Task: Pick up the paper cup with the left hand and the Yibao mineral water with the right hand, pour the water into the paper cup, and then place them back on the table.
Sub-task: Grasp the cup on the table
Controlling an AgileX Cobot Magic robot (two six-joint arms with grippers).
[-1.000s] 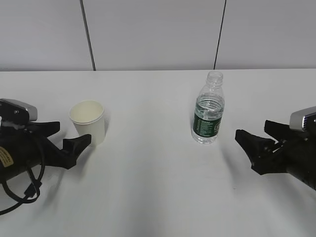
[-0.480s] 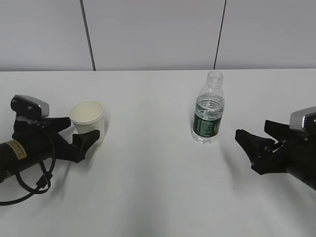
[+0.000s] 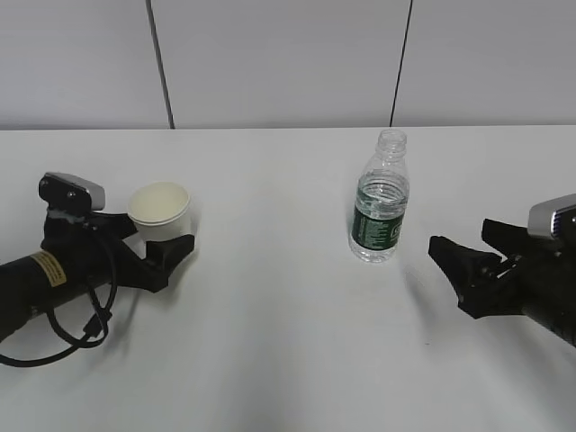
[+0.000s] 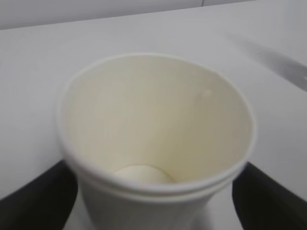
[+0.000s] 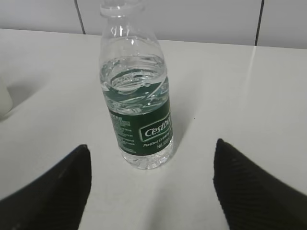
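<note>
The white paper cup stands upright on the white table at the left, and it looks empty. My left gripper is open, with one black finger on each side of the cup's lower body. In the left wrist view the cup fills the frame, with the fingers a little apart from its sides. The Yibao bottle stands uncapped at centre right, with water up to its shoulder. My right gripper is open and empty, a short way right of the bottle, facing it.
A grey panelled wall runs behind the table's far edge. A black cable loops under the left arm. The table between cup and bottle is bare.
My left arm has moved forward and to the right, so its open fingers now sit on either side of the cup. The right arm, cup and bottle have not moved.
</note>
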